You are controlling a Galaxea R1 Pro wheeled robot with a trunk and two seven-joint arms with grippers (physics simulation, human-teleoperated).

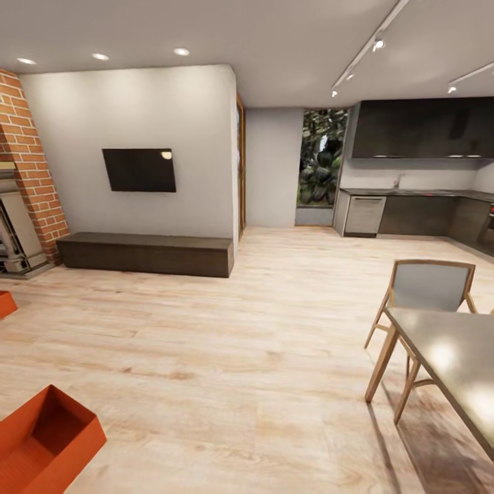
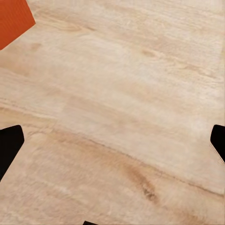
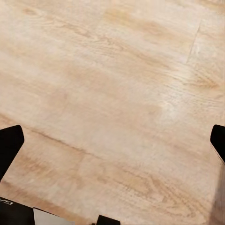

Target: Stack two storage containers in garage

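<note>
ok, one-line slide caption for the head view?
Two orange-red containers on living-room wood floor, not yet picked up.

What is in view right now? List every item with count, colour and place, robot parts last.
storage containers: two, orange-red, on the wood floor at the head view's left; one near the bottom corner, one cut off by the left edge
bench: one, dark brown, against the white wall
television: one, black, on that wall
brick column: one, red, far left
chair: one, wood with grey back, right
table: one, grey top, lower right
kitchen cabinets: dark grey run, far right
left claw: black fingers apart, over bare floor
right claw: black fingers apart, over bare floor
</note>
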